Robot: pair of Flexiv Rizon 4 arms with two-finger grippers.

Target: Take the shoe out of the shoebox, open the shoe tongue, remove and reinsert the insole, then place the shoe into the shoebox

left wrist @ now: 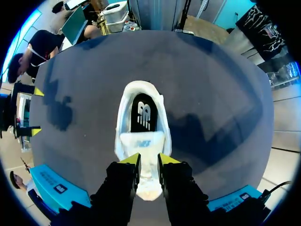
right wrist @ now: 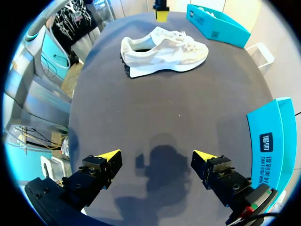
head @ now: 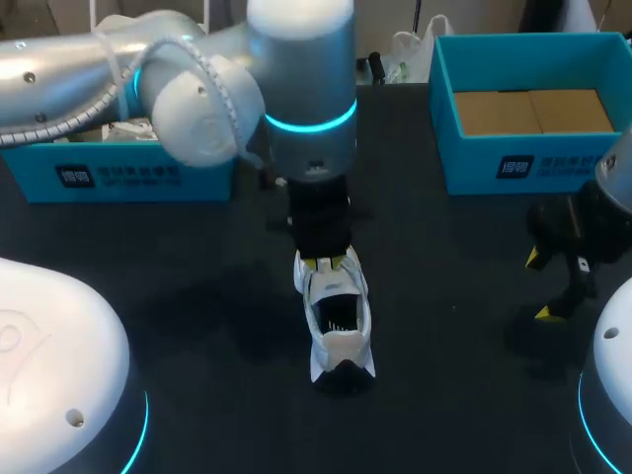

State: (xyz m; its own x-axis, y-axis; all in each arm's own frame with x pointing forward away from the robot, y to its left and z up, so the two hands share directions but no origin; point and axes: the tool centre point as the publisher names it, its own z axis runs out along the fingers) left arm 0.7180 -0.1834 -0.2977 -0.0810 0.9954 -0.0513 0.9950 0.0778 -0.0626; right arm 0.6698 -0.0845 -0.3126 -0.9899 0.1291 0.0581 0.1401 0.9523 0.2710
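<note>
At the upper left of the head view a blue box (head: 118,176) stands on the dark table (head: 197,316), partly hidden behind my left arm (head: 188,79). That arm comes in from the left and reaches to the middle of the frame. There my left pincer (head: 324,261) points straight down over the upper end of the shoe (head: 338,321). I cannot tell whether it grips the shoe or only hangs above it.

The white shoe stands upright on its sole in the centre of the table, toe toward the top of the frame, well apart from both boxes. Seen from my left wrist, it lies under that pincer, with its heel opening ahead and the dark insole (left wrist: 142,113) showing inside.

At the upper right sits an open blue box (head: 513,168) with a brown cardboard floor. Below it, at the right edge, my right pincer (head: 553,286) hangs over bare table, spread wide with nothing in it.
</note>
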